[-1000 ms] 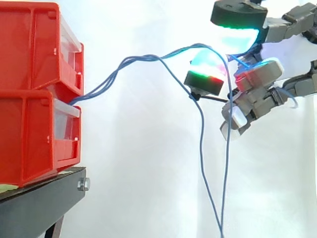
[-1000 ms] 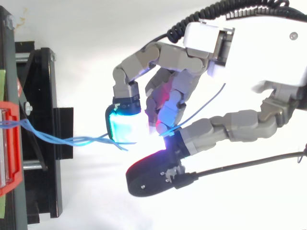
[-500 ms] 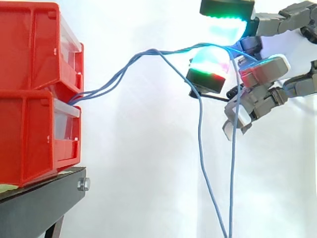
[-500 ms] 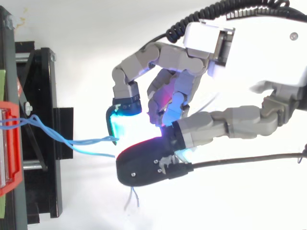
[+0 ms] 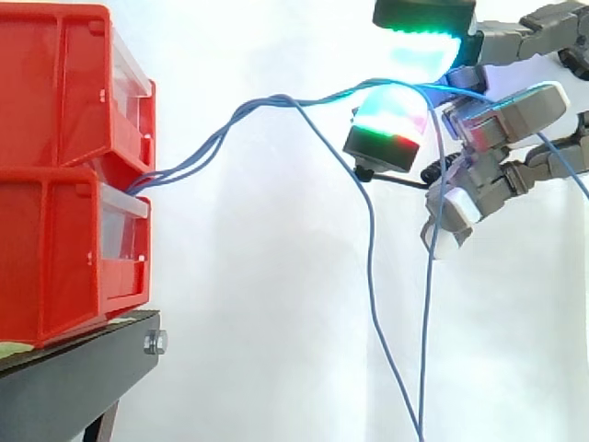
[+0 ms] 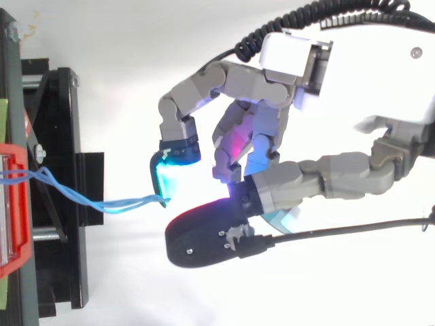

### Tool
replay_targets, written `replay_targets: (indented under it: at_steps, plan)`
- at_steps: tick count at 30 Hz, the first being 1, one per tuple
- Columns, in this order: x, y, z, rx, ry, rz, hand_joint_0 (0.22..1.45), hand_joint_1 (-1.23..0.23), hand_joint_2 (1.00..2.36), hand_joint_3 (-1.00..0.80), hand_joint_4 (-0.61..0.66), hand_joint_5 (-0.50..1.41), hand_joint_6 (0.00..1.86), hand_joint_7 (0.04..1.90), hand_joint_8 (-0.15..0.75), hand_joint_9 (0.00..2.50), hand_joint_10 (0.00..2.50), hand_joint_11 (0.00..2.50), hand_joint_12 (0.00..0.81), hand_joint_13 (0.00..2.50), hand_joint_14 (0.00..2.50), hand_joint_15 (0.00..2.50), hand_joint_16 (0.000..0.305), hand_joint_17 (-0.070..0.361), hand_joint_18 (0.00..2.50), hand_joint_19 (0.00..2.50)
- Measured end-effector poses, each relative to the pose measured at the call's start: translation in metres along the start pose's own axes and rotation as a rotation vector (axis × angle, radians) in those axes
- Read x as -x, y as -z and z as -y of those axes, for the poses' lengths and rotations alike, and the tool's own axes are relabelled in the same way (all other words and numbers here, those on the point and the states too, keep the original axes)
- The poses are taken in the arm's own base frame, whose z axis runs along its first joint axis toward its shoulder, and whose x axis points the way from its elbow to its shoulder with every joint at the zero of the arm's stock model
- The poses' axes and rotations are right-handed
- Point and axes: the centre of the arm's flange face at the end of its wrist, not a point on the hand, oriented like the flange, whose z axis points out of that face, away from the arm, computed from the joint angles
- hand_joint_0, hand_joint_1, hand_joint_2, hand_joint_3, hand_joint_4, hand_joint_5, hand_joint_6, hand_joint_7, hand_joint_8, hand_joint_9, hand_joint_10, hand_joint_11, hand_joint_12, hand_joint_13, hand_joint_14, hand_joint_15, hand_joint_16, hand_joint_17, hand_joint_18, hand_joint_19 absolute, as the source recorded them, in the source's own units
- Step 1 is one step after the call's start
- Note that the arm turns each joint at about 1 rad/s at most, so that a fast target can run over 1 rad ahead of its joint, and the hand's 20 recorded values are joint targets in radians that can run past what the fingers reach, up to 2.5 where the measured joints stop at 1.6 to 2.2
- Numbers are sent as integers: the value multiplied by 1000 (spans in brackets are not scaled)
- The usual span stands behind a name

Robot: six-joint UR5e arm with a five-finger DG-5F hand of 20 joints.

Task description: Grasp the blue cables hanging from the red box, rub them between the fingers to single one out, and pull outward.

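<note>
The fingers (image 5: 425, 51) are curled and closed on the blue cables (image 5: 276, 99). In the side view one glowing pad sits above the strands, with the thumb pad (image 5: 386, 138) pressed up from below. The cables therefore lie in the pinch itself.

From the fingers towards the box the strands run as a loosely twisted bundle. They slope down into the red drawer box (image 5: 55, 249), going in at the top of its clear drawer (image 5: 120, 216). Just on the box side of the fingers one strand leaves the bundle and hangs straight down. A second strand drops below the fingers on the wrist side, and another trails off behind them towards the arm.

The rest of the hand (image 6: 367, 75) reaches back from the fingers. Its other fingers are folded loosely under the pinch and hold nothing that I can make out.

A second red box (image 5: 55, 83) is stacked on the first, well away from the fingers. Both rest on a black stand (image 5: 74, 378), with a white curtain (image 5: 258, 322) behind.

I judge the singling-out to be unfinished, because several strands seem to enter the pinch together. Pulling outward now could drag the whole bundle rather than one cable, since the twist ahead of the fingers binds the strands to one another. The draped strands could also catch on the thumb pad or the folded fingers as the hand draws back. The cables are thin and the pads are broad, so a light pinch may let the chosen strand slide out. A hard tug might shift the drawer or the box on its stand.
</note>
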Motion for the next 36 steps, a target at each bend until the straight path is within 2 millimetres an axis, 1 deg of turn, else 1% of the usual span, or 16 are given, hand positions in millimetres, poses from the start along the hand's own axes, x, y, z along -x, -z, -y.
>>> replay_targets:
  at_steps: [2,6,12,13,14,15,18,23,27,30,32,34,36]
  plan:
    - [0,0,0,0,0,1,582,-427,1004,-458,24,-36,823,1162,231,1722,37,1094,347,1069,29,679,44,100,751,642]
    - [0,0,0,-1,0,2,566,-372,1002,-480,15,-34,816,1175,231,1726,37,1091,349,1084,27,681,45,102,759,638]
    - [0,0,0,-1,0,2,549,-362,1000,-500,13,-39,813,1176,240,1707,37,1102,363,1111,29,714,48,107,764,643]
    - [0,0,1,-2,0,3,545,-364,1000,-500,20,-42,814,1177,246,1691,37,1105,368,1122,29,730,48,108,767,645]
    - [0,0,1,-2,1,2,539,-363,1000,-500,23,-45,816,1171,247,1692,37,1117,378,1198,30,790,48,108,767,660]
    - [0,0,1,-3,1,2,536,-363,1000,-500,27,-48,816,1176,250,1701,36,1147,369,1219,32,838,49,109,768,670]
    - [0,0,1,-4,1,3,513,-355,1000,-500,39,-54,819,1166,250,1730,36,1215,382,1334,33,960,51,115,808,694]
    - [-1,1,1,-6,2,0,476,-398,1000,-500,53,-53,818,1160,264,1736,35,1217,402,1343,31,962,54,122,852,686]
    - [-3,2,1,-15,3,-5,440,-485,1000,-500,65,-54,817,1156,285,1712,33,1193,429,1290,30,899,58,131,871,650]
    - [-5,3,1,-18,4,-8,429,-542,1000,-500,79,-59,819,1151,301,1694,33,1182,432,1251,28,876,59,132,859,647]
    - [-5,3,1,-19,5,-9,439,-571,1000,-500,81,-62,821,1151,289,1672,32,1187,434,1239,30,879,58,130,836,648]
    - [-5,3,1,-20,5,-9,478,-622,1000,-500,81,-73,827,1154,278,1620,33,1200,411,1189,32,890,54,122,783,658]
    - [-6,3,2,-21,5,-9,510,-627,1000,-500,79,-78,829,1166,267,1595,33,1196,403,1164,32,887,52,117,746,676]
